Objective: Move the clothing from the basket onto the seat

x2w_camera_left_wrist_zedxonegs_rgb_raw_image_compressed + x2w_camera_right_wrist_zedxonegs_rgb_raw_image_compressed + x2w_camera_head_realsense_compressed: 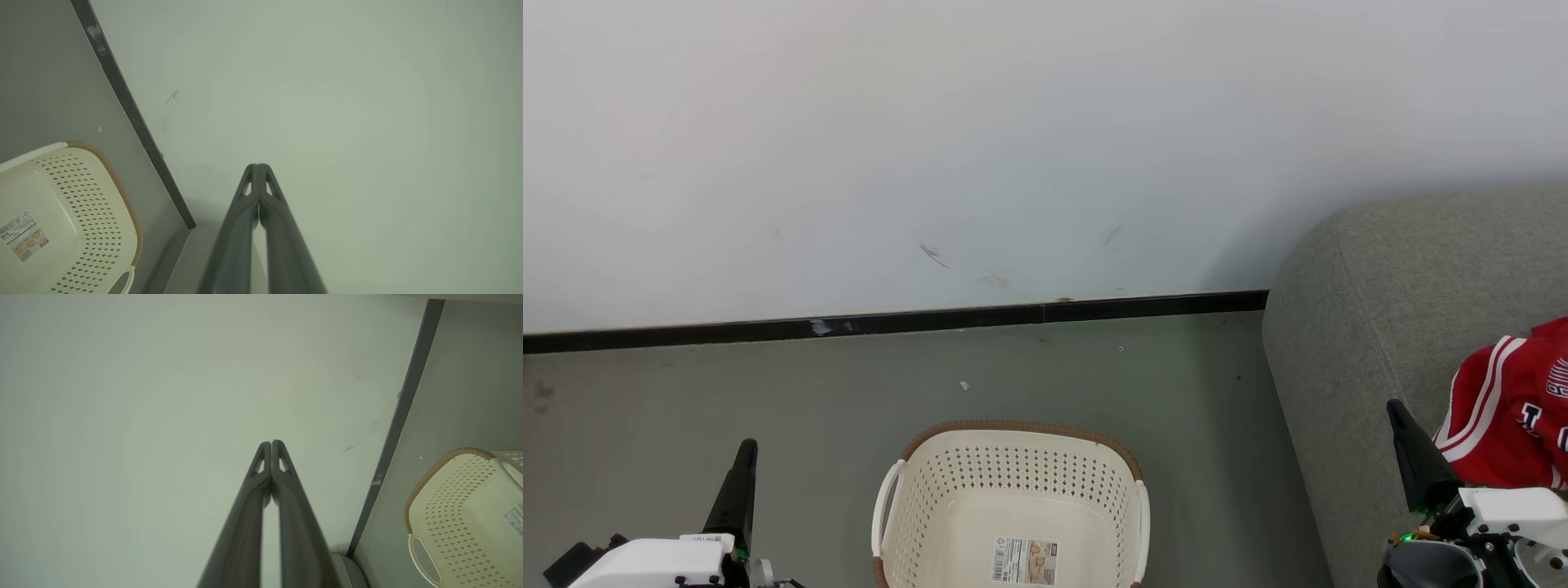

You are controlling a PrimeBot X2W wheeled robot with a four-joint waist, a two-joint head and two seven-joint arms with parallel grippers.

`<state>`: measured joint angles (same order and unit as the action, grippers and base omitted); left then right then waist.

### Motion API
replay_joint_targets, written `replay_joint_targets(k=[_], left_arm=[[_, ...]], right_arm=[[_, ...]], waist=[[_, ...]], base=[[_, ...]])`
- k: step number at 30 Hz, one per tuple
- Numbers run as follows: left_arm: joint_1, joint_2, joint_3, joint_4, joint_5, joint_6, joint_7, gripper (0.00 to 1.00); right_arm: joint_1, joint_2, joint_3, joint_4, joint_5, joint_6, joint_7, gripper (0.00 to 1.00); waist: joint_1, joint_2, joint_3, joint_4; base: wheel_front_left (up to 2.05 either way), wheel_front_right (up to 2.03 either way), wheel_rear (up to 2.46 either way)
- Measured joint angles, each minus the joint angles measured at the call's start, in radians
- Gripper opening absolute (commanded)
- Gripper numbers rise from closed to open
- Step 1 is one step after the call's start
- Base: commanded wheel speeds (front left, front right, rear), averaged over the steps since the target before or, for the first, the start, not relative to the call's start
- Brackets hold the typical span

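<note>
Our left gripper [745, 449] and right gripper [1396, 410] are closed and empty, with the red white-striped fabric clothing [1507, 412] just right of the latter on the grey upholstered seat [1372, 302].

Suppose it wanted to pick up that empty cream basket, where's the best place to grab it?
By its left side handle: a thin white loop standing off the basket wall, slim enough for a pincer to close around. The basket sits upright, so probably come down from above; that handle lies nearest the left pincer.

left fingers [735, 490]: tips together, empty | right fingers [1417, 457]: tips together, empty
</note>
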<state>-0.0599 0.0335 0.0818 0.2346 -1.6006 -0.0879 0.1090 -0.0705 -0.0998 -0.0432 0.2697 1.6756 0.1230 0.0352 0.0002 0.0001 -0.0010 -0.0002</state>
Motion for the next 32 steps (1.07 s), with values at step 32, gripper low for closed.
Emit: replay_joint_targets(k=[32], left_arm=[[0.000, 0.000, 0.000, 0.000, 0.000, 0.000, 0.000, 0.00]], right_arm=[[0.000, 0.000, 0.000, 0.000, 0.000, 0.000, 0.000, 0.00]], waist=[[-0.0001, 0.0000, 0.000, 0.000]], base=[[0.00, 0.00, 0.00]])
